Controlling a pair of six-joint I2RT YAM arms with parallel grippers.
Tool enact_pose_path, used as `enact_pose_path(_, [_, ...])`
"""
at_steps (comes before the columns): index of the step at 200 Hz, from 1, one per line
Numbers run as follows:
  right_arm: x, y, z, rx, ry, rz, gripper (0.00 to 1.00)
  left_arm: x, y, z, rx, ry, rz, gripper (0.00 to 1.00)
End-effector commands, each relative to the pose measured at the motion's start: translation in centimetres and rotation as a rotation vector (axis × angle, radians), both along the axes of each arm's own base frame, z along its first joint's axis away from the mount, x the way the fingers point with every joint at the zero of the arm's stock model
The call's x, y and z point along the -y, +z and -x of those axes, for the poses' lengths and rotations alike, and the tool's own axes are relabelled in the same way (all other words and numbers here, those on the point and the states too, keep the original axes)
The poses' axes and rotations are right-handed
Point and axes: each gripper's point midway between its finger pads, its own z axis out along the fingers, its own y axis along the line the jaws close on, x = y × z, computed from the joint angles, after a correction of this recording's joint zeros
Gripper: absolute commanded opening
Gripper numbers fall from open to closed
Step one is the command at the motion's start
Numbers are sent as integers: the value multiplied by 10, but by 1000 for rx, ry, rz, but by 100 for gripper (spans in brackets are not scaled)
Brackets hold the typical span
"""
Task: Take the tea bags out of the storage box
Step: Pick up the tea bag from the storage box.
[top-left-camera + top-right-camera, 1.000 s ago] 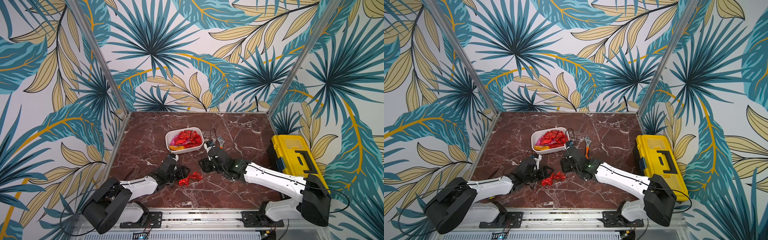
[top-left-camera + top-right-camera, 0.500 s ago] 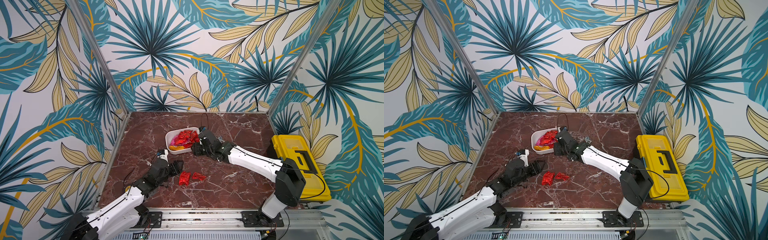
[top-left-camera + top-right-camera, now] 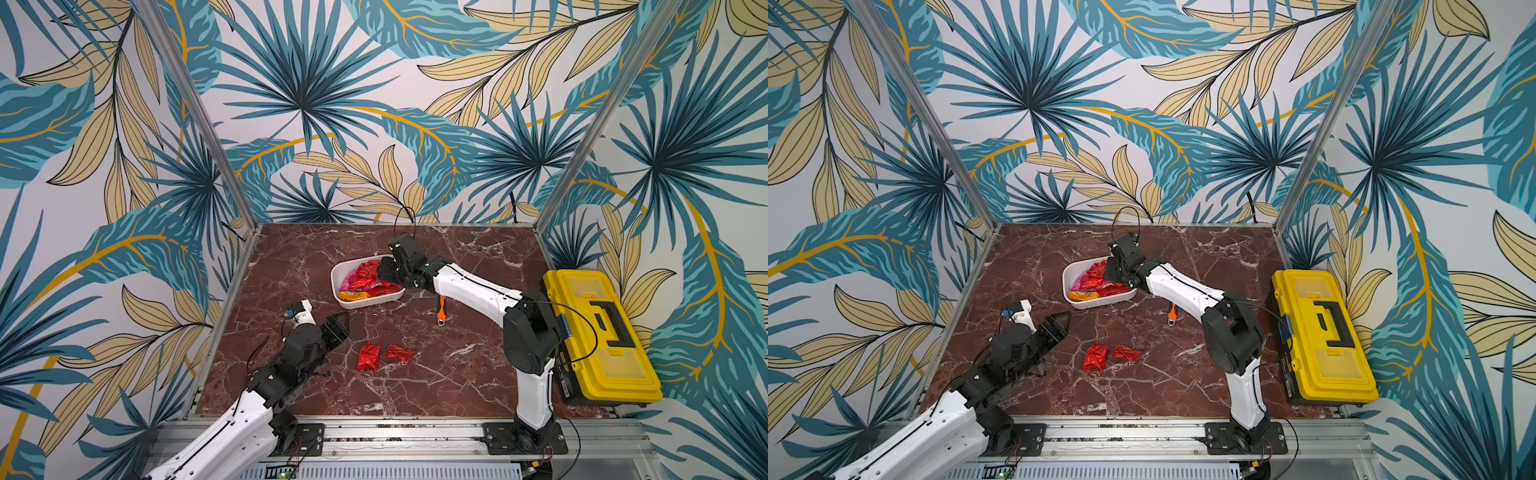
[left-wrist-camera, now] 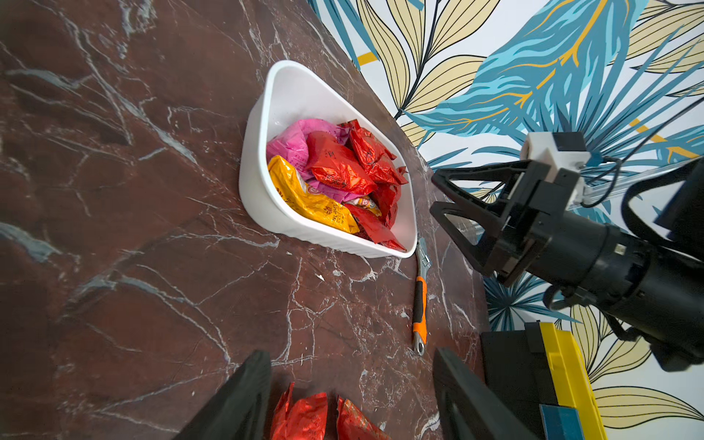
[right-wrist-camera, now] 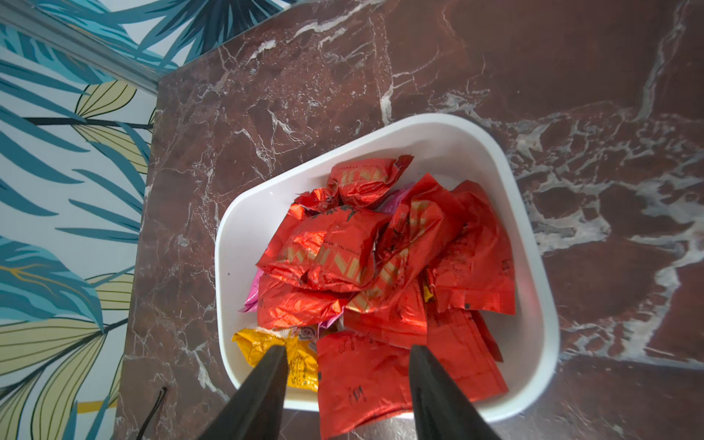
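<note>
The white storage box (image 3: 365, 303) (image 3: 1096, 303) (image 4: 259, 183) (image 5: 533, 266) sits mid-table, holding several tea bags (image 3: 365, 280) (image 3: 1096, 280) (image 4: 335, 167) (image 5: 343, 247): mostly red, some pink and yellow. My right gripper (image 3: 384, 268) (image 3: 1111, 266) (image 5: 347, 348) (image 4: 434, 192) hovers over the box's right end. It is open, its jaws either side of a red tea bag (image 5: 362, 381) lying over the rim. Two red tea bags (image 3: 369, 356) (image 3: 1095, 356) (image 4: 301, 415) lie on the table in front. My left gripper (image 3: 340, 324) (image 3: 1061, 322) (image 4: 348, 354) is open and empty, just left of them.
An orange-handled wrench (image 3: 441, 309) (image 3: 1172, 312) (image 4: 419, 304) lies right of the box, under my right forearm. A yellow toolbox (image 3: 598, 332) (image 3: 1320, 332) (image 4: 564, 373) stands at the table's right edge. Patterned walls enclose the table on three sides.
My right gripper has swung from the table's front middle back to the box. My left gripper has drawn back and up from the two red tea bags, which stay put.
</note>
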Motion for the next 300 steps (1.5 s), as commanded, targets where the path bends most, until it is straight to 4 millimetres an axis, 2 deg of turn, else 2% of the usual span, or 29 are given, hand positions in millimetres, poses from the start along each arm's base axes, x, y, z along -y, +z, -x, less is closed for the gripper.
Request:
enact_pose_path(1, [-5, -10, -5, -66, -53, -63, 54, -7, -16, 3, -34, 23, -5, 72])
enact_pose_path(43, [-18, -21, -21, -86, -54, -114, 46, -6, -18, 2, -38, 20, 13, 72])
enact_pose_path(75, [-20, -27, -32, -90, -71, -143, 41, -5, -17, 2, -32, 7, 17, 73])
enact_pose_path(130, [-22, -26, -37, -85, -67, -168, 20, -5, -15, 1, -26, 4, 22, 72])
enact_pose_path(148, [-24, -21, -36, -76, -56, -183, 9, -5, -13, 1, -24, 4, 26, 72])
enact_pose_path(171, [-24, -5, -34, -44, -42, -209, 0, -5, -10, 1, -18, 6, 32, 72])
enact_pose_path(185, [-22, 5, -29, -31, -28, -211, 0, -5, -8, 1, -15, 8, 42, 72])
enact_pose_path(191, [-24, 18, -31, 6, -16, -238, 0, -6, -7, 1, -14, 12, 45, 72])
enact_pose_path(200, [-24, 26, -29, 22, -2, -246, 0, -6, -6, 1, -10, 16, 53, 72])
enact_pose_path(232, [-19, 53, -9, 74, 81, -246, 0, -9, 2, 0, 6, 30, 73, 73])
enact_pose_path(259, [-17, 62, 22, 118, 226, -204, 0, -19, 10, 0, 3, 54, 42, 73])
enact_pose_path(284, [-24, 54, 64, 121, 423, -136, 0, -31, 12, 2, -26, 90, 17, 72])
enact_pose_path(290, [-23, 45, 78, 89, 472, -107, 0, -34, 13, 1, -25, 102, 18, 72])
enact_pose_path(300, [-25, 37, 95, 79, 543, -77, 0, -42, 4, 6, -71, 131, 3, 72])
